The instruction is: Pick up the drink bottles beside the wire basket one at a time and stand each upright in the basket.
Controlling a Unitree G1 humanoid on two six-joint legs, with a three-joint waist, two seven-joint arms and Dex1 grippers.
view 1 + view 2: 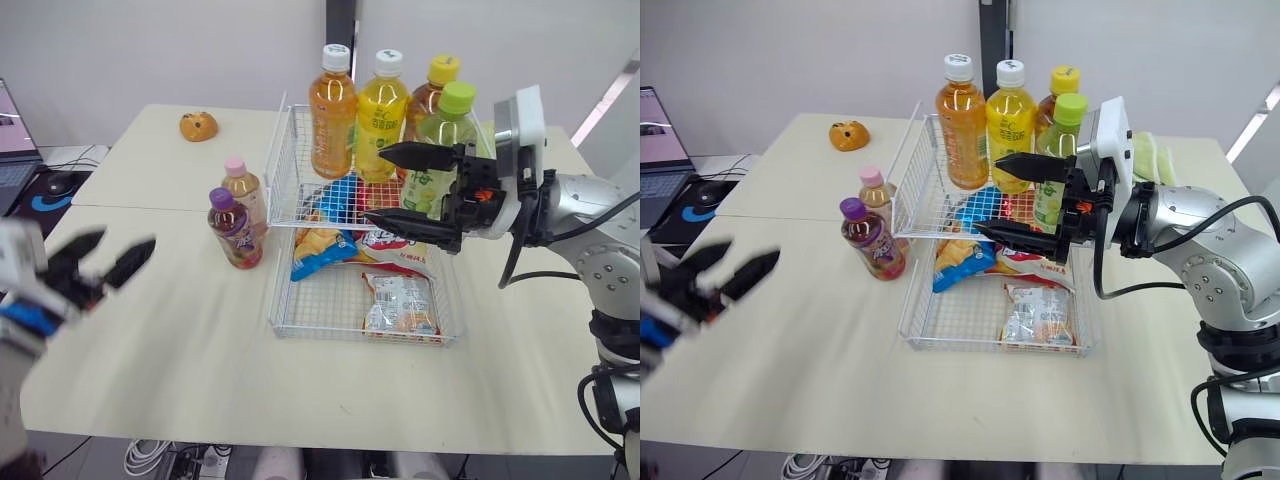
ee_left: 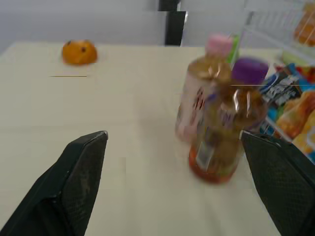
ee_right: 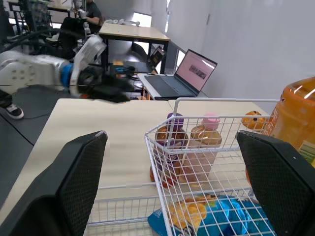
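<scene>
At the far left edge, an open grey laptop point(image 1: 10, 130) sits on a lower surface beside the cream-coloured table point(image 1: 150, 350). The left gripper point(image 1: 115, 248) hovers over the left part of the table with its two black fingers spread wide and nothing between them; it is well apart from the bottles. A small round orange object point(image 1: 198, 126) lies near the far edge of the table. Two drink bottles stand upright on the table, just beside the left wall of the white wire basket point(image 1: 285, 170): a purple-capped bottle of reddish-brown drink point(image 1: 235, 230) in front, and a pink-capped bottle of pale drink point(image 1: 245, 190) behind it, close together. Inside the basket lie a blue snack packet point(image 1: 320, 255) and a clear snack packet point(image 1: 400, 305). At the basket's far end stand four bottles upright: a white-capped orange bottle point(image 1: 333, 110), a white-capped yellow bottle point(image 1: 381, 115), a yellow-capped amber bottle point(image 1: 432, 95) and a green-capped pale green bottle point(image 1: 445, 140). The right gripper point(image 1: 375, 185) hangs over the basket, in front of the green-capped bottle, its fingers wide apart and empty.
</scene>
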